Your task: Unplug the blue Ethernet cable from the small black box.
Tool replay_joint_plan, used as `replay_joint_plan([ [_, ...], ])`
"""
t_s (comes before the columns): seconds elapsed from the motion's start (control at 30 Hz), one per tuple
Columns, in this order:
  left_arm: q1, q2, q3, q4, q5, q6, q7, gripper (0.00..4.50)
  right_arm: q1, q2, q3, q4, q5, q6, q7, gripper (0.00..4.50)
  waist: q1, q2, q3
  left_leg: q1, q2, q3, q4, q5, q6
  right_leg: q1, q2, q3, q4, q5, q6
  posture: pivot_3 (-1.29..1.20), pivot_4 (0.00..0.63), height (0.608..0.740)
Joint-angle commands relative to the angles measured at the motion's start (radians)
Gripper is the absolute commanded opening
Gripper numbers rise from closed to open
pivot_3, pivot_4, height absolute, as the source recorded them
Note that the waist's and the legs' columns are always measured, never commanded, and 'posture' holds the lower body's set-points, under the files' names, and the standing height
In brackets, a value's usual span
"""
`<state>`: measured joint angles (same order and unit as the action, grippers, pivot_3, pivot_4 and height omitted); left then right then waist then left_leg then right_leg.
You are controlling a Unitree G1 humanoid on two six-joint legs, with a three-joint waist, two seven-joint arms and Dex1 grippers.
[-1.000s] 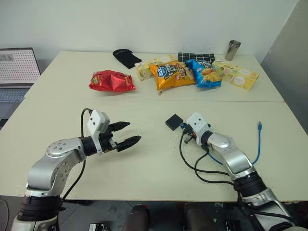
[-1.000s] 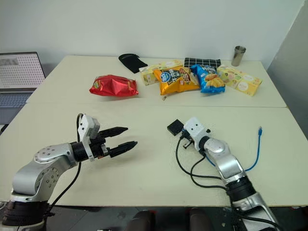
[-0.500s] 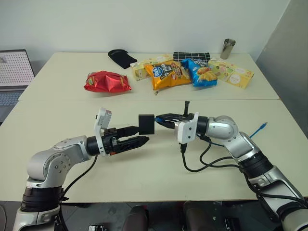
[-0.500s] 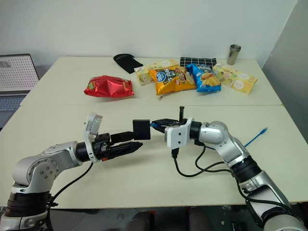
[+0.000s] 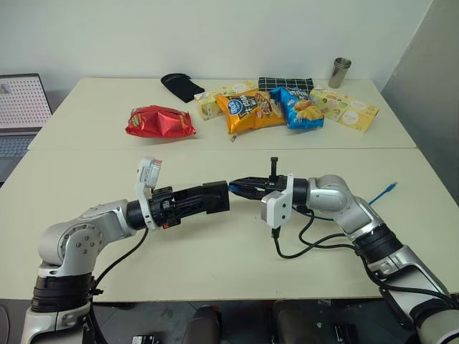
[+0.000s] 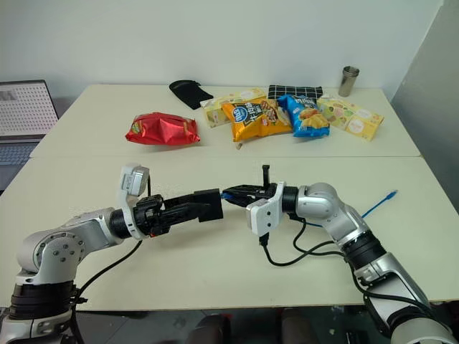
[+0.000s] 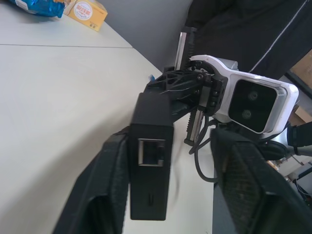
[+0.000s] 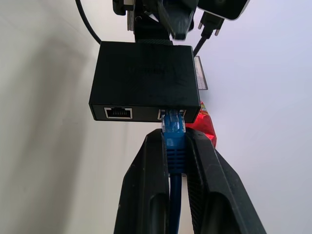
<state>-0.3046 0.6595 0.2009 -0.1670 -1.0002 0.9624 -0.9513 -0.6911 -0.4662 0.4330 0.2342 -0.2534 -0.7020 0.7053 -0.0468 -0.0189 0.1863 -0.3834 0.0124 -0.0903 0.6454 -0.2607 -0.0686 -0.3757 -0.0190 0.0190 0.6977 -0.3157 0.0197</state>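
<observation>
A pale tabletop (image 5: 215, 265) carries a row of items along its far side: a black glove (image 5: 181, 86), a red snack bag (image 5: 159, 122), orange (image 5: 247, 112) and blue (image 5: 300, 107) snack bags, two snack boxes (image 5: 349, 108), a checked cloth (image 5: 285, 84) and a metal cup (image 5: 340, 72).

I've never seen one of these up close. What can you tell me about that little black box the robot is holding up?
The small black box is a flat, matte, plastic-looking rectangle held in the air above the table, between the two arms. One narrow face carries two sockets: one is empty, and the blue Ethernet cable is still plugged into the other. Another face shows a further empty socket. The left gripper has its fingers on either side of the box; the right gripper pinches the plug.
</observation>
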Motion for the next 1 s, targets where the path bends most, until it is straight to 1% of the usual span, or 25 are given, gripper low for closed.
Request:
replay_joint_plan([
  [0.03, -0.011, 0.01, 0.007, -0.009, -0.013, -0.002, -0.028, 1.7, -0.03, 0.002, -0.03, 0.005, 0.002, -0.03, -0.018, 0.17, 0.0, 0.0, 0.0, 0.0, 0.0, 0.0, 0.0, 0.0, 0.0, 0.0, 0.0, 0.0, 0.0, 0.0, 0.0, 0.0, 0.15, 0.74],
  [0.17, -0.015, 0.002, -0.009, -0.001, 0.004, -0.014, -0.029, 0.88, -0.04, 0.008, -0.028, 0.016, -0.002, -0.037, -0.024, 0.17, 0.0, 0.0, 0.0, 0.0, 0.0, 0.0, 0.0, 0.0, 0.0, 0.0, 0.0, 0.0, 0.0, 0.0, 0.0, 0.0, 0.15, 0.74],
  [0.23, -0.016, 0.0, -0.016, 0.004, 0.014, -0.021, -0.029, 0.79, -0.043, 0.009, -0.028, 0.017, -0.008, -0.044, -0.028, 0.17, 0.0, 0.0, 0.0, 0.0, 0.0, 0.0, 0.0, 0.0, 0.0, 0.0, 0.0, 0.0, 0.0, 0.0, 0.0, 0.0, 0.15, 0.74],
  [0.4, -0.01, 0.003, -0.034, 0.003, 0.041, -0.038, -0.042, 0.78, -0.041, -0.003, -0.018, 0.008, -0.022, -0.063, -0.013, 0.17, 0.001, 0.0, 0.0, 0.0, 0.0, 0.0, 0.0, 0.0, 0.0, 0.0, 0.0, 0.0, 0.0, 0.0, 0.0, 0.0, 0.15, 0.74],
  [0.43, -0.009, 0.006, -0.039, 0.004, 0.048, -0.042, -0.048, 0.78, -0.038, -0.009, -0.016, 0.001, -0.02, -0.064, -0.004, 0.73, 0.001, 0.0, 0.0, 0.0, 0.0, 0.0, 0.0, 0.0, 0.0, 0.0, 0.0, 0.0, 0.0, 0.0, 0.0, 0.0, 0.15, 0.74],
  [0.47, -0.011, 0.008, -0.045, 0.007, 0.054, -0.045, -0.056, 0.78, -0.035, -0.018, -0.013, -0.008, -0.014, -0.063, 0.01, 0.88, 0.002, 0.0, 0.0, 0.0, 0.0, 0.0, 0.0, 0.0, 0.0, 0.0, 0.0, 0.0, 0.0, 0.0, 0.0, 0.0, 0.15, 0.74],
  [0.5, -0.012, 0.009, -0.05, 0.009, 0.06, -0.048, -0.063, 0.78, -0.032, -0.025, -0.012, -0.016, -0.008, -0.061, 0.022, 0.93, 0.002, 0.0, 0.0, 0.0, 0.0, 0.0, 0.0, 0.0, 0.0, 0.0, 0.0, 0.0, 0.0, 0.0, 0.0, 0.0, 0.15, 0.74],
  [0.53, -0.015, 0.012, -0.056, 0.012, 0.067, -0.052, -0.073, 0.78, -0.03, -0.033, -0.011, -0.025, -0.001, -0.057, 0.034, 1.2, 0.003, 0.0, 0.0, 0.0, 0.0, 0.0, 0.0, 0.0, 0.0, 0.0, 0.0, 0.0, 0.0, 0.0, 0.0, 0.0, 0.15, 0.74],
  [0.57, -0.019, 0.014, -0.065, 0.015, 0.076, -0.058, -0.083, 0.78, -0.028, -0.044, -0.01, -0.035, 0.007, -0.051, 0.052, 1.38, 0.004, 0.0, 0.0, 0.0, 0.0, 0.0, 0.0, 0.0, 0.0, 0.0, 0.0, 0.0, 0.0, 0.0, 0.0, 0.0, 0.15, 0.74],
  [0.6, -0.026, 0.013, -0.075, 0.02, 0.086, -0.065, -0.094, 0.78, -0.022, -0.063, -0.007, -0.052, 0.028, -0.037, 0.084, 1.67, 0.005, 0.0, 0.0, 0.0, 0.0, 0.0, 0.0, 0.0, 0.0, 0.0, 0.0, 0.0, 0.0, 0.0, 0.0, 0.0, 0.15, 0.74],
  [0.7, -0.045, 0.008, -0.107, 0.035, 0.129, -0.105, -0.125, 0.78, 0.008, -0.124, -0.01, -0.113, 0.102, 0.03, 0.177, 2.33, 0.01, 0.0, 0.0, 0.0, 0.0, 0.0, 0.0, 0.0, 0.0, 0.0, 0.0, 0.0, 0.0, 0.0, 0.0, 0.0, 0.15, 0.74],
  [0.73, -0.049, 0.007, -0.116, 0.043, 0.146, -0.124, -0.137, 0.78, 0.02, -0.139, -0.014, -0.138, 0.128, 0.066, 0.204, 2.56, 0.013, 0.0, 0.0, 0.0, 0.0, 0.0, 0.0, 0.0, 0.0, 0.0, 0.0, 0.0, 0.0, 0.0, 0.0, 0.0, 0.15, 0.74],
  [0.8, -0.061, 0.002, -0.144, 0.062, 0.198, -0.187, -0.164, 0.78, 0.06, -0.187, -0.028, -0.211, 0.21, 0.187, 0.274, 2.56, 0.015, 0.0, 0.0, 0.0, 0.0, 0.0, 0.0, 0.0, 0.0, 0.0, 0.0, 0.0, 0.0, 0.0, 0.0, 0.0, 0.15, 0.74],
  [0.87, -0.072, -0.007, -0.165, 0.081, 0.243, -0.25, -0.189, 0.78, 0.103, -0.227, -0.051, -0.302, 0.314, 0.36, 0.329, 2.56, 0.016, 0.0, 0.0, 0.0, 0.0, 0.0, 0.0, 0.0, 0.0, 0.0, 0.0, 0.0, -0.001, 0.0, 0.0, 0.0, 0.15, 0.74],
  [0.97, -0.077, -0.028, -0.186, 0.105, 0.292, -0.356, -0.244, 0.78, 0.165, -0.271, -0.101, -0.483, 0.574, 0.766, 0.352, 2.56, 0.018, 0.0, 0.0, 0.0, 0.0, -0.001, 0.0, 0.0, 0.0, 0.001, 0.0, 0.0, -0.001, 0.0, 0.0, 0.0, 0.15, 0.74],
  [1.0, -0.079, -0.042, -0.186, 0.109, 0.296, -0.378, -0.251, 0.78, 0.171, -0.276, -0.127, -0.532, 0.696, 0.919, 0.33, 2.56, 0.018, 0.001, 0.0, -0.001, 0.0, -0.001, 0.0, 0.0, 0.0, 0.001, -0.001, 0.0, -0.001, 0.0, 0.0, 0.0, 0.15, 0.74],
])
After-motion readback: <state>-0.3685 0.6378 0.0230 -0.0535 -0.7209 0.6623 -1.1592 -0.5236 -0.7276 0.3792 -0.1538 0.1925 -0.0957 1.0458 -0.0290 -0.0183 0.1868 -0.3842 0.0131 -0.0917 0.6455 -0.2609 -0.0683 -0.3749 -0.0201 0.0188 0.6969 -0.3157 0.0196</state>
